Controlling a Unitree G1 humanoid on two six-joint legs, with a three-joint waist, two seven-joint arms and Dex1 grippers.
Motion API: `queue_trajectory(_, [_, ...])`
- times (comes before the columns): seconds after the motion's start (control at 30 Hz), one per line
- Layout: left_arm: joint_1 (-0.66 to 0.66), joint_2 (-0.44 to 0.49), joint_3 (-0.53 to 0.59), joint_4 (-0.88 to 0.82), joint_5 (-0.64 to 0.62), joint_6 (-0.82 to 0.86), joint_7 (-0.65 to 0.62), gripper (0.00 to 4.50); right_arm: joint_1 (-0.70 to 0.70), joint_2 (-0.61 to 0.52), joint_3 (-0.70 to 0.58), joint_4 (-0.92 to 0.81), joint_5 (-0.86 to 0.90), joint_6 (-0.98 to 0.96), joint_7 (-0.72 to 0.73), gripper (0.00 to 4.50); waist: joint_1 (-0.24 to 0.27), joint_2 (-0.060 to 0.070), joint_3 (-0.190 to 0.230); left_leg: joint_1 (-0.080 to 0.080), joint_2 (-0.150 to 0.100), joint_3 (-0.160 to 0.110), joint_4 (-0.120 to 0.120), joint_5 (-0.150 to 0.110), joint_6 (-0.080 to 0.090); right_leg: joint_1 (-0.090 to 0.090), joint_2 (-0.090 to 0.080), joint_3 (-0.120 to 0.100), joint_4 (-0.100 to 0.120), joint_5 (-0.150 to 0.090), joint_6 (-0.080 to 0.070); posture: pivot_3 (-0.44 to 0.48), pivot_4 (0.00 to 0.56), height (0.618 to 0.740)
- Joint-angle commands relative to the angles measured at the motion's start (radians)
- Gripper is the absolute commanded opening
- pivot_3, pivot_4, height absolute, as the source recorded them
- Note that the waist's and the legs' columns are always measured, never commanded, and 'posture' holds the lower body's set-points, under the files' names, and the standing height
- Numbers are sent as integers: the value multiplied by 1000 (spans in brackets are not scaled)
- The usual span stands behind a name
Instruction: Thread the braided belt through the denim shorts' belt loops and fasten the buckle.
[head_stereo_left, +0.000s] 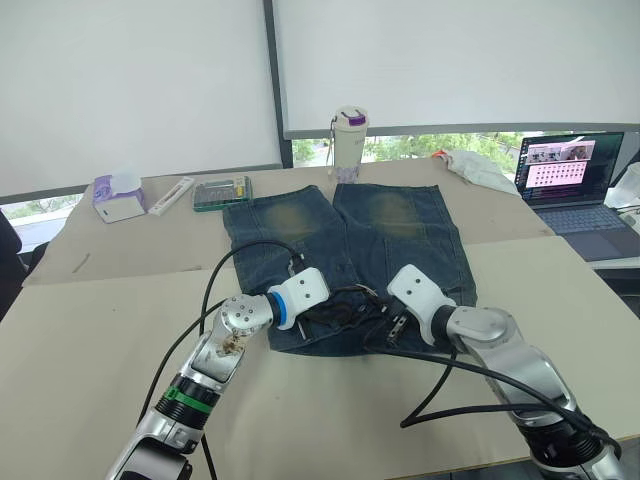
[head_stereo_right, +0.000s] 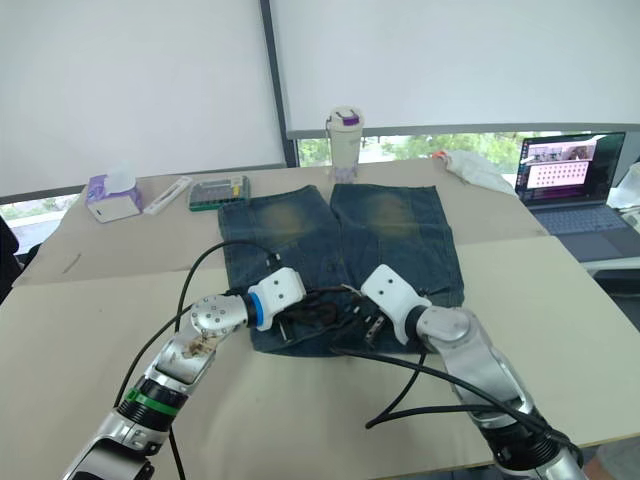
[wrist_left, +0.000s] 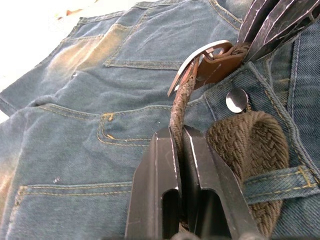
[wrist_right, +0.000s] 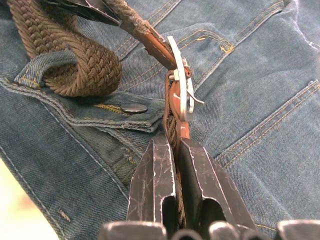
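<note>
Both grippers meet at the near waistband of the shorts (head_stereo_left: 345, 250), buckle (wrist_right: 181, 92) between them. Left gripper (wrist_left: 179, 145) is pinched on the belt (wrist_left: 181, 107) tip side, strap running straight away from its jaws into the buckle frame. Right gripper (wrist_right: 176, 145) is clamped on the strap just behind the buckle, so the two grips face each other along the belt's long axis — the next move turns on feeding the tip through the frame along that line. The rest of the belt sits folded under a belt loop (wrist_right: 37, 67) just beside the snap button (wrist_right: 134, 107). Prong position is hard to read — possibly lying across the frame. Black cables (head_stereo_left: 470, 375) trail over the table (head_stereo_left: 120, 330) near the right arm. Cup (head_stereo_left: 349, 143), laptop (head_stereo_left: 575, 175) and tissue box (head_stereo_left: 118, 198) stand well apart.
</note>
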Motion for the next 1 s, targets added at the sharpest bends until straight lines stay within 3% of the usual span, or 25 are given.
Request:
queue_trajectory(0.03, [-10,-13,-32,-14,18,-48,2,0,-37,2,15,-37,12,-45,10,35,0,0,0,0,0,0,0,0,0,0,0,0,0,0,0,0,150,740])
queue_trajectory(0.33, [-58,-88,-62,93,18,-137,9,0,-51,-5,72,-36,0,-81,20,35,0,0,0,0,0,1,0,0,0,0,0,0,0,0,0,0,150,740])
queue_trajectory(0.53, [-85,-71,-38,176,21,-214,12,0,18,-147,79,-93,18,-175,135,35,4,0,0,0,-1,1,0,0,0,0,-1,0,-1,0,0,0,150,740])
queue_trajectory(0.6, [-83,-68,-34,179,19,-224,10,0,37,-164,46,-106,23,-183,130,1112,3,0,0,0,-1,1,0,0,0,1,-1,-1,-1,0,0,0,150,740])
queue_trajectory(0.67, [-73,-64,-33,171,17,-230,8,0,50,-177,-11,-126,27,-189,118,1766,2,0,0,0,-1,1,0,0,0,1,0,0,-1,0,0,0,150,740])
queue_trajectory(0.83, [-62,-66,-33,165,4,-249,1,0,-3,-225,-89,-110,-2,-221,99,1766,3,0,0,0,-1,1,0,0,0,1,-1,0,-1,0,0,0,150,740])
queue_trajectory(1.0, [-68,-64,-40,177,3,-296,-14,0,-66,-229,-44,-40,-47,-279,97,1766,4,0,0,0,0,1,0,0,0,1,0,-1,-1,0,0,0,150,740])
